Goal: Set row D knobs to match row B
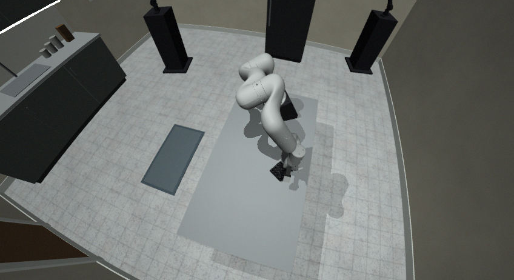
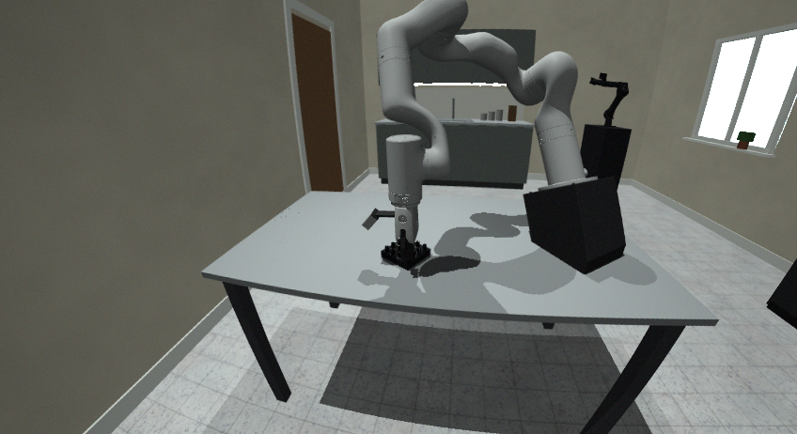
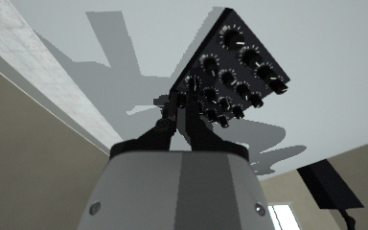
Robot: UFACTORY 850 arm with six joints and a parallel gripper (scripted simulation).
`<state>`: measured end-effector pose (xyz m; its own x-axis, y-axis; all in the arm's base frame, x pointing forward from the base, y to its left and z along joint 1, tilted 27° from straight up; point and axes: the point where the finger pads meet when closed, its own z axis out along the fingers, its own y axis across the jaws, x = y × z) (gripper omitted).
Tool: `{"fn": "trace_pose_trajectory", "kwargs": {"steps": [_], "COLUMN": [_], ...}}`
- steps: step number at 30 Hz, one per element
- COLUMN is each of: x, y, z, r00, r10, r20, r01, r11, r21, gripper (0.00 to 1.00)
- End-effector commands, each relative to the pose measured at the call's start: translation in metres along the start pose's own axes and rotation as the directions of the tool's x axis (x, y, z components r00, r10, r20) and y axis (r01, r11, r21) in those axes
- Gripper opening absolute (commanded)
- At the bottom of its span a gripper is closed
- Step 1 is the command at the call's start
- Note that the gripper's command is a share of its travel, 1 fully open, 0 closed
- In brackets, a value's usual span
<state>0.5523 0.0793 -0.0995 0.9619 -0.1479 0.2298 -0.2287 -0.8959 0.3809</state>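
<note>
Gripper (image 1: 287, 174) (image 2: 403, 244) (image 3: 181, 101)'s clenched on edge knob (image 3: 181, 101) of knob box (image 1: 277, 171) (image 2: 392, 257) (image 3: 227, 58); we're prob. gripping its sides so wrist twist sets the line.

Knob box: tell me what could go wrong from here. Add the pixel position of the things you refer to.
The gripper (image 1: 287, 171) (image 2: 403, 246) (image 3: 181, 101) has its fingers around an edge knob (image 3: 181, 100), with a neighbouring knob (image 3: 193, 83) right beside one finger; turning could nudge that neighbour off its mark. The knob box (image 1: 277, 171) (image 2: 407, 264) (image 3: 221, 54) stands on the table (image 1: 234, 191) (image 2: 313, 251) (image 3: 334, 48) with no clamp visible, so a stiff turn might twist it. Fingers hide much of the held knob, so misjudging its mark is possible.
</note>
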Motion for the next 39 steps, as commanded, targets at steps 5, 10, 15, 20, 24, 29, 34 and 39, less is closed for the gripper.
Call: {"fn": "trace_pose_trajectory", "kwargs": {"steps": [5, 10, 15, 20, 24, 29, 34, 39], "x": [0.0007, 0.0007, 0.0007, 0.0007, 0.0007, 0.0007, 0.0007, 0.0007], "y": [-0.0004, -0.0004, -0.0004, -0.0004, -0.0004, -0.0004, -0.0004, -0.0004], "z": [-0.0006, -0.0006, -0.0006, -0.0006, -0.0006, -0.0006, -0.0006, -0.0006], "r00": [0.983, 0.959, 0.942, 0.914, 0.893, 0.877, 0.865, 0.856], "r10": [0.182, 0.283, 0.335, 0.406, 0.45, 0.481, 0.502, 0.517], "r20": [-0.008, -0.007, -0.007, -0.007, -0.006, -0.006, -0.006, -0.006], "r01": [-0.182, -0.283, -0.335, -0.406, -0.449, -0.481, -0.502, -0.517], "r11": [0.983, 0.959, 0.942, 0.914, 0.893, 0.877, 0.865, 0.856], "r21": [0.004, 0.005, 0.006, 0.006, 0.006, 0.007, 0.007, 0.007], "gripper": [0.08, 0.08, 0.08, 0.08, 0.08, 0.08, 0.08, 0.08]}}
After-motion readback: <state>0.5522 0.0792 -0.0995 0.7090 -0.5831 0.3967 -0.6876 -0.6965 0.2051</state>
